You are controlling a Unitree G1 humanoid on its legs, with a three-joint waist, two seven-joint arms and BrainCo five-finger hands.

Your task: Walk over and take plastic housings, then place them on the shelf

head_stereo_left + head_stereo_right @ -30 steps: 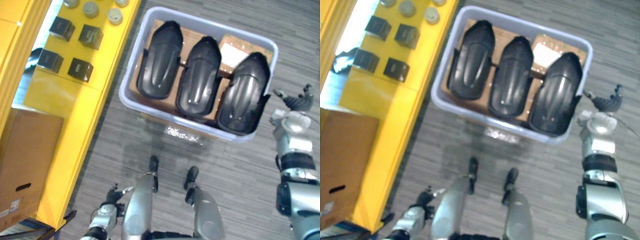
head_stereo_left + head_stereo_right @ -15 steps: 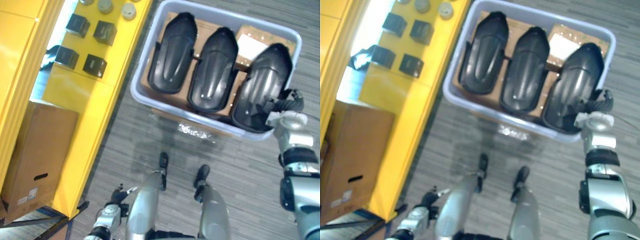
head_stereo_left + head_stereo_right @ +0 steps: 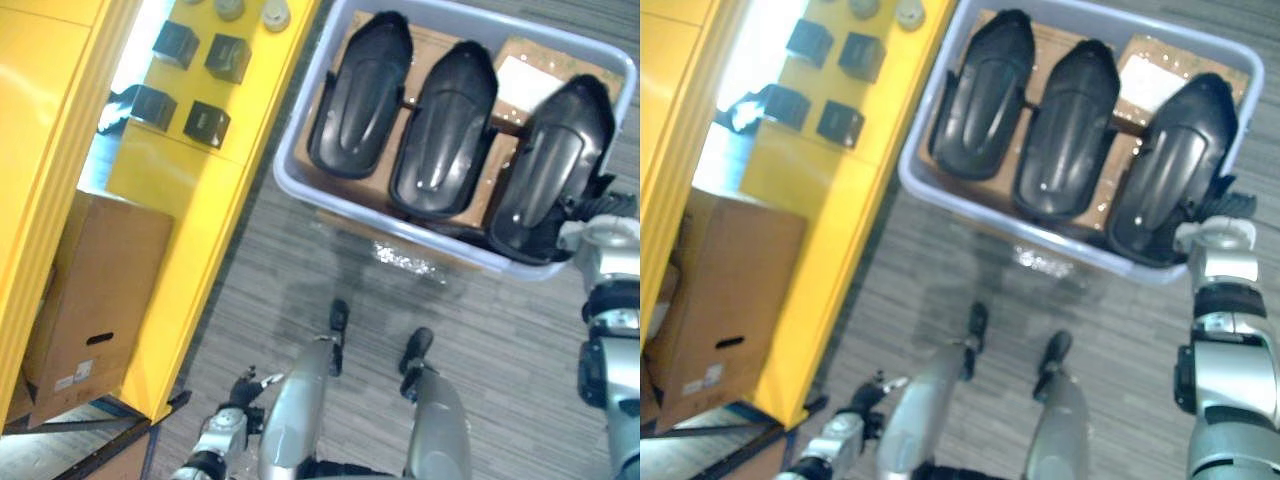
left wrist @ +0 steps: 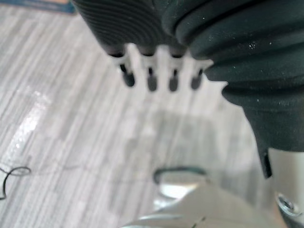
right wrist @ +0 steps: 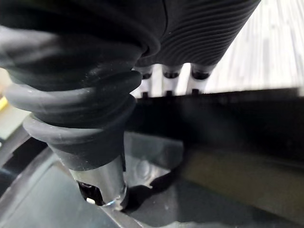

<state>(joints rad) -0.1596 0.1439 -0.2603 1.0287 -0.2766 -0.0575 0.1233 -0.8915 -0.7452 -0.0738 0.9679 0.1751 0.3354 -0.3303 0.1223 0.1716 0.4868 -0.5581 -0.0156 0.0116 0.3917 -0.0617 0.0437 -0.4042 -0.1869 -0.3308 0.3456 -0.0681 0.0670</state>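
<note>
Three black plastic housings lie side by side on cardboard in a pale blue bin (image 3: 400, 232) raised off the floor: the left one (image 3: 360, 95), the middle one (image 3: 445, 130) and the right one (image 3: 550, 165). My right hand (image 3: 598, 212) is at the bin's near right corner, against the near end of the right housing. Its wrist view has that housing's black rim (image 5: 228, 109) straight across the hand (image 5: 102, 175). My left hand (image 3: 228, 428) hangs low at my left side, open over bare floor (image 4: 71, 137), holding nothing.
A yellow shelf unit (image 3: 190, 190) runs along the left, close to the bin. It carries small black boxes (image 3: 207, 122) and round caps (image 3: 272, 14). A cardboard box (image 3: 95, 290) sits on a lower level. Grey striped floor lies between me and the bin.
My right hand has moved in from beside the bin to the near end of the right housing. The whole picture has shifted, so the camera moved. The left hand stays low.
</note>
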